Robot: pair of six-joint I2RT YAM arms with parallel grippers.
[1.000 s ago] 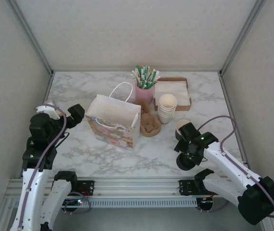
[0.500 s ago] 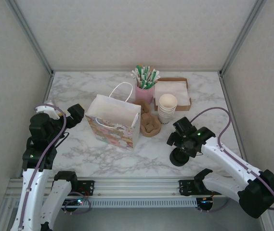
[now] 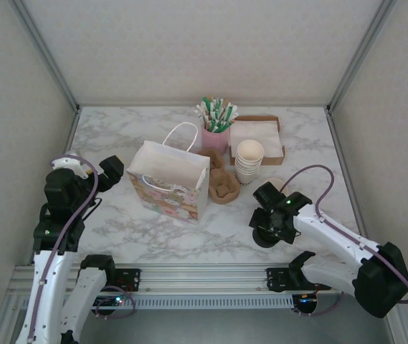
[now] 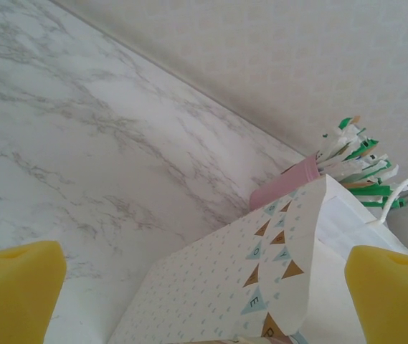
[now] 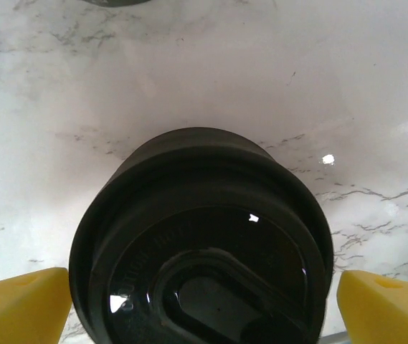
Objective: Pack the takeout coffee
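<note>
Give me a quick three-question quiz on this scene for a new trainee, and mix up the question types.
1. True or false: the paper bag lies flat on its side.
2. What sits between the fingers of the right claw? A: a spoon. B: the black lid of the takeout coffee. C: a sugar packet.
3. Name what the pink cup behind the bag holds.
Key: 1 false, it stands upright with its mouth open; 2 B; 3 straws.
</note>
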